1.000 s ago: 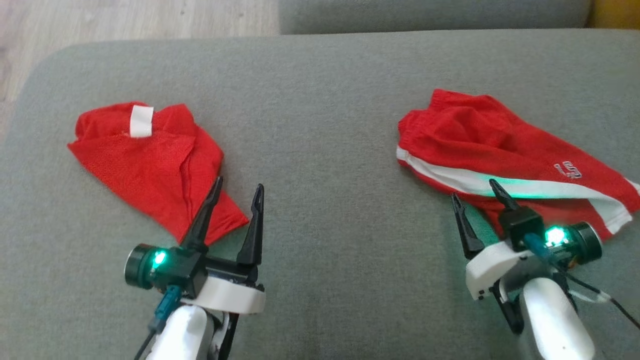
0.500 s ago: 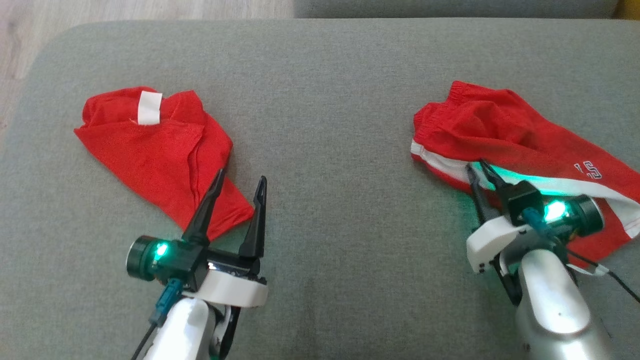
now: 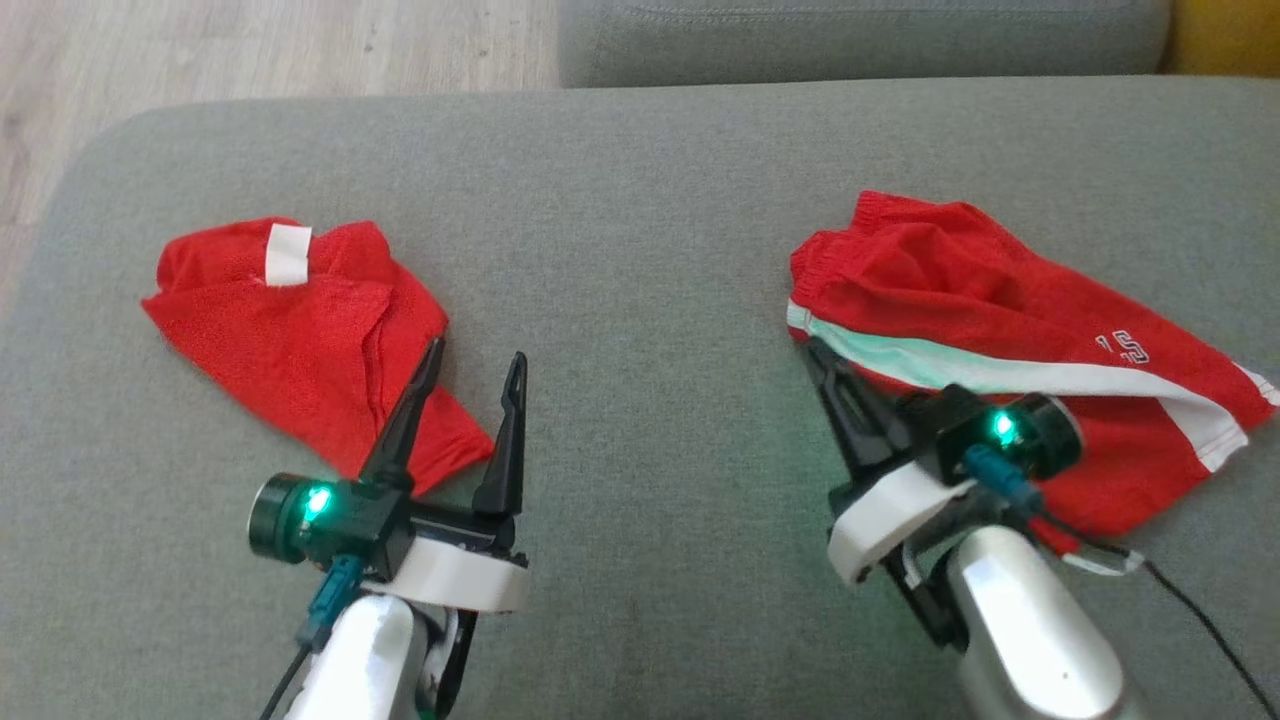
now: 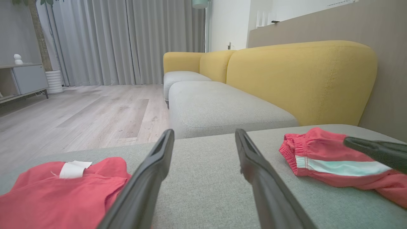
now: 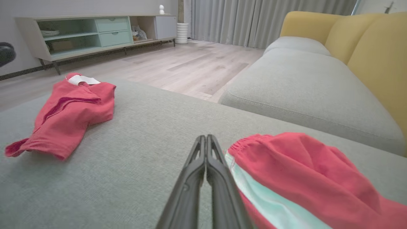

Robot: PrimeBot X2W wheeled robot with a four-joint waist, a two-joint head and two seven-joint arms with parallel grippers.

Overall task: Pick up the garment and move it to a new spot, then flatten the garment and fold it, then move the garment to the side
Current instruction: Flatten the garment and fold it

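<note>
Couch seat (image 3: 640, 180): grey cushion under everything I work on; wooden floor (image 3: 250, 50) at 11 o'clock.
Shorts (image 3: 950, 290): red with a white stripe, rumpled, at 2 o'clock on the seat.
Red top (image 3: 300, 340): crumpled at 10 o'clock, well apart from the shorts.
Right gripper (image 5: 206, 137): pressed fully together at the shorts' striped edge; I cannot tell whether cloth is pinched.
Left gripper (image 3: 476, 352): spread wide, holding nothing, over the top's near corner.
</note>
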